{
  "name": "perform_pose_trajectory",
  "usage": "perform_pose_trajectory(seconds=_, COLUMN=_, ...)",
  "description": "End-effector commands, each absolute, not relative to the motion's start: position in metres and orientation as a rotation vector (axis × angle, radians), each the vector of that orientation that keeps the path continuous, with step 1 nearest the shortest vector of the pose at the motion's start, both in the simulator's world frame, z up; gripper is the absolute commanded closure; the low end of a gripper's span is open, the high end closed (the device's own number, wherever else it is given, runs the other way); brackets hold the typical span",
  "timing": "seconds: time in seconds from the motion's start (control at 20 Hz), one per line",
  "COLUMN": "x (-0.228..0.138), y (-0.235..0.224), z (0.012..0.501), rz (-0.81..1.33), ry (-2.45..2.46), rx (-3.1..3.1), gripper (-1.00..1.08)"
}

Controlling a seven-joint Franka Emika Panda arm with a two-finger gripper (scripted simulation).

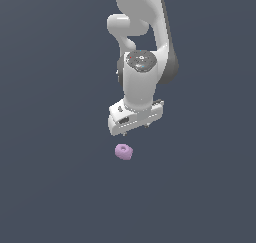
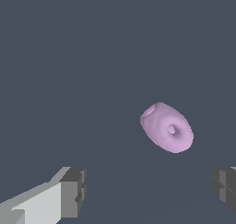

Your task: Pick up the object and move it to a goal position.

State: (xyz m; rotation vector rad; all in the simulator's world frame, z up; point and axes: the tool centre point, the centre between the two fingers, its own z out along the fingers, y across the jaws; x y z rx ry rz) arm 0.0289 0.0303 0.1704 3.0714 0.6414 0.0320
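Just below the centre of the exterior view, we see the object (image 1: 123,151), a small pale pinkish-purple lump with a dimple, lying on the flat dark grey-blue ground (image 1: 50,187). The white arm (image 1: 142,47) comes down from the top of the frame, and its gripper (image 1: 135,127) hangs above the object, apart from it, a little toward the exterior view's right. In the wrist view we find the object (image 2: 167,127) ahead of the two grey fingertips (image 2: 73,191), which stand wide apart with nothing between them; the gap between them is far wider than the lump. The object touches neither finger.
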Motion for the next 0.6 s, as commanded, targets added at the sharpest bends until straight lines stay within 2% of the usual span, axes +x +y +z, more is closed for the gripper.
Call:
perform_pose_trajectory(seconds=0.0, x=0.033, y=0.026, z=0.165, rz=0.028, ry=0.74, rx=3.047, gripper=-0.92)
perform_pose_trajectory(seconds=0.55, x=0.047, y=0.009, z=0.141, rz=0.012, ry=1.153, rx=2.914, gripper=-0.92)
